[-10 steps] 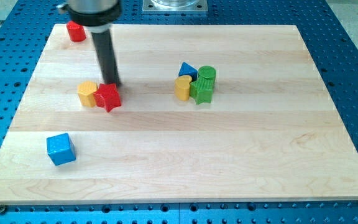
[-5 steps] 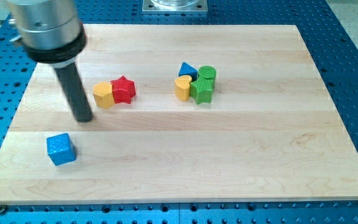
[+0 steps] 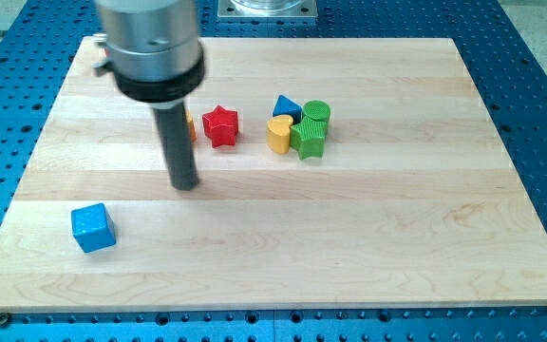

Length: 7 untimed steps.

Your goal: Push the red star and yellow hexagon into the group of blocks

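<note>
The red star [image 3: 220, 125] lies on the wooden board [image 3: 368, 218], left of the group. The yellow hexagon [image 3: 190, 127] sits just left of the star, mostly hidden behind my rod; only a sliver shows. The group holds a blue triangle [image 3: 286, 106], a yellow heart-like block [image 3: 278, 135], a green cylinder [image 3: 316, 114] and a green star-like block [image 3: 309, 140]. My tip [image 3: 187, 184] rests on the board below and slightly left of the hexagon and star, apart from them.
A blue cube [image 3: 93, 227] lies at the view's lower left. The arm's body hides the board's upper left, where a red block stood earlier. Blue perforated table surrounds the board.
The red star and yellow hexagon have slid right, toward the group. My tip moved from left of the hexagon to the right, ending below it.
</note>
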Available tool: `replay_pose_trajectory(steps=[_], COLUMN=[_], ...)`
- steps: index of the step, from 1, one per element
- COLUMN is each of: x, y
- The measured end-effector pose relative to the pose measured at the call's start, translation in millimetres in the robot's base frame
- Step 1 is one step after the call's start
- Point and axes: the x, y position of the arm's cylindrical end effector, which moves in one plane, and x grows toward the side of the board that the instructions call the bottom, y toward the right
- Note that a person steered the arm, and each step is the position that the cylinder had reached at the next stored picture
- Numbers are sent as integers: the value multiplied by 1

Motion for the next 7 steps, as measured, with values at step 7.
replay_pose_trajectory(steps=[7], x=[-75], y=[9])
